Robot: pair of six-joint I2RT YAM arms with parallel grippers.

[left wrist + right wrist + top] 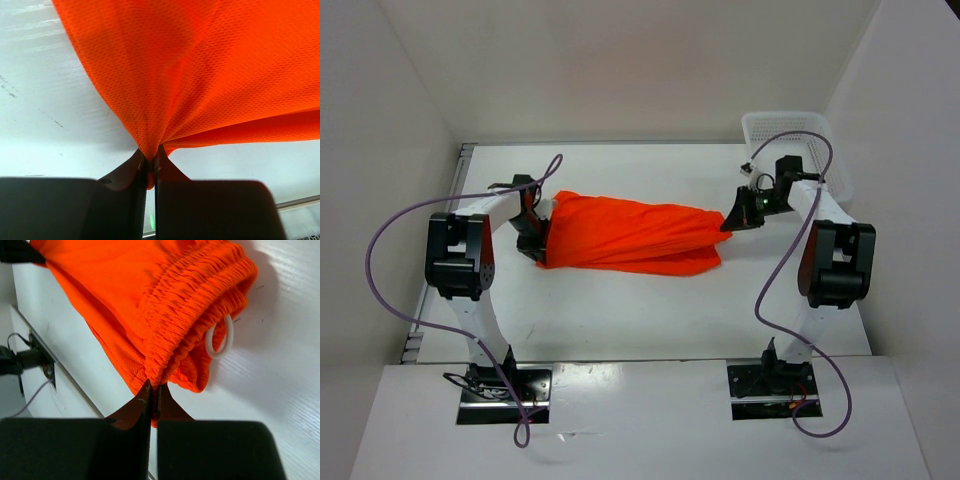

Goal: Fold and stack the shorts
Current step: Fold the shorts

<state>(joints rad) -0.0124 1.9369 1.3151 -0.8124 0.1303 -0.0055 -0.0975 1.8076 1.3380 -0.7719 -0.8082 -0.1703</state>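
The bright orange shorts [630,235] lie stretched across the middle of the white table between the two arms. My left gripper [542,243] is shut on their left end; in the left wrist view the thin mesh fabric [200,75] fans out from a pinch between the black fingers of the left gripper [150,160]. At the right end my right gripper [730,222] is shut on the gathered elastic waistband [190,305], pinched at the tips of the right gripper [154,390]. A loop of white drawstring [220,337] hangs beside the waistband.
A white plastic mesh basket [798,140] stands at the back right corner, just behind the right arm. White walls close in the table on the left, back and right. Purple cables loop from both arms.
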